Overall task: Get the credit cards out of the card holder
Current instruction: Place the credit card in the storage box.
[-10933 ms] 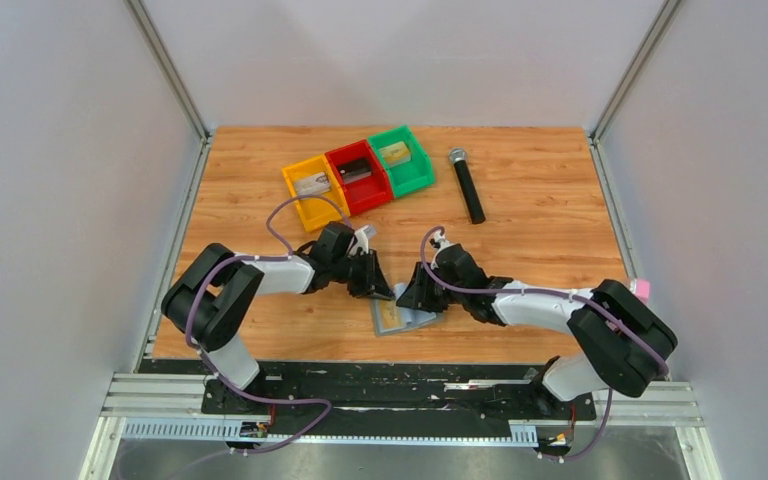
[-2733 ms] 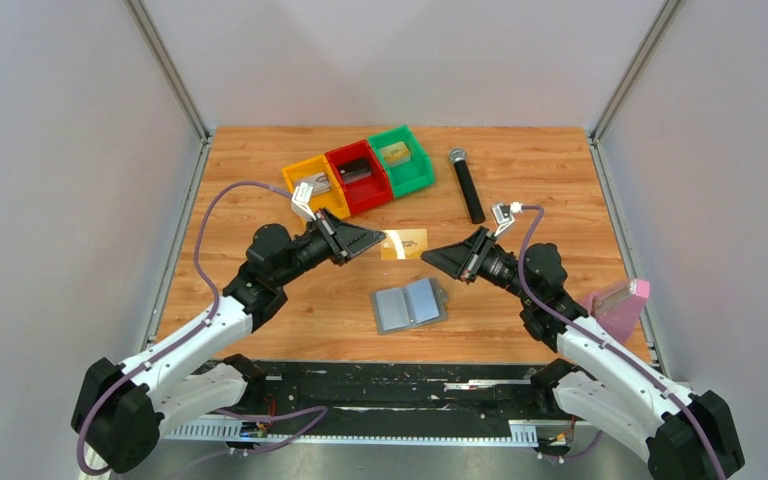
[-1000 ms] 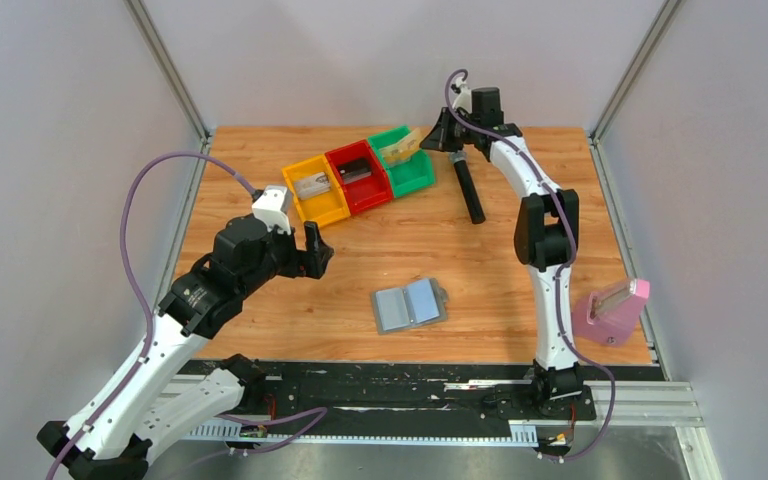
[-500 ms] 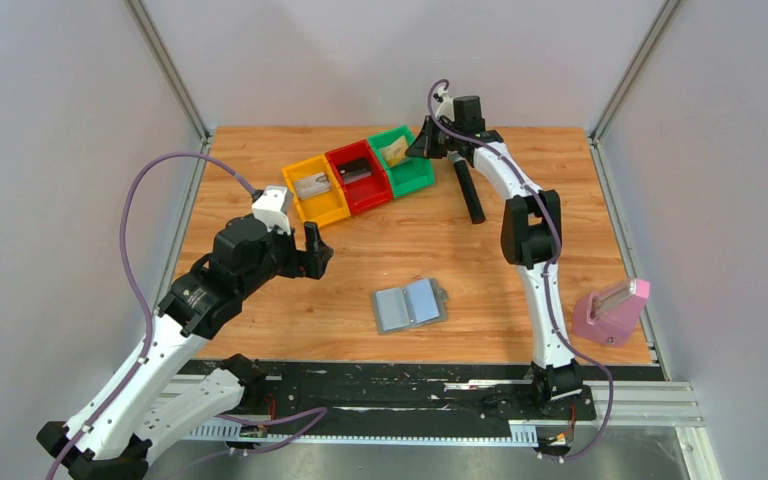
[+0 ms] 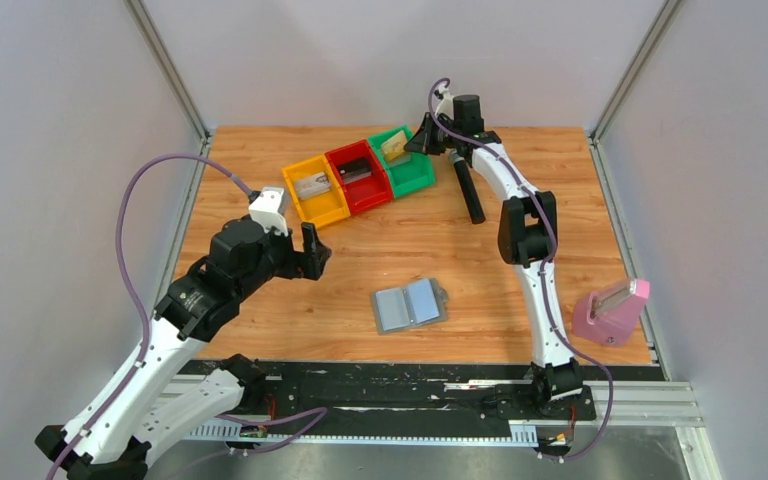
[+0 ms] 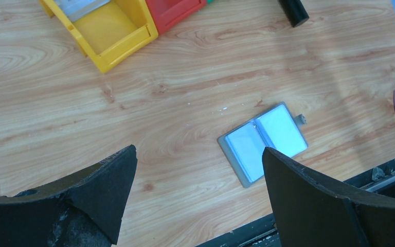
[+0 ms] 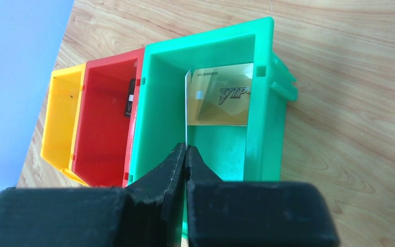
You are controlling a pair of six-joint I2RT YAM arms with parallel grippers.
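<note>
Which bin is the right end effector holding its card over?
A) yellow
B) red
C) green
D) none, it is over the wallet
C: the right end effector, shut on a thin card seen edge-on, hangs over the green bin, where a gold card already lies.

The bench (image 6: 195, 67) shows smooth wood grain with a slight sheen. The green bin (image 7: 259, 134), red bin (image 7: 103, 134) and yellow bin (image 7: 59, 123) are glossy plastic. The VIP card (image 7: 218, 100) flashes mirror-gold. The card holder (image 6: 263, 143) has smooth pale panels and a matt grey edge. The matt black right gripper (image 7: 185, 154) pinches a thin, stiff credit card (image 7: 185, 103).
</note>
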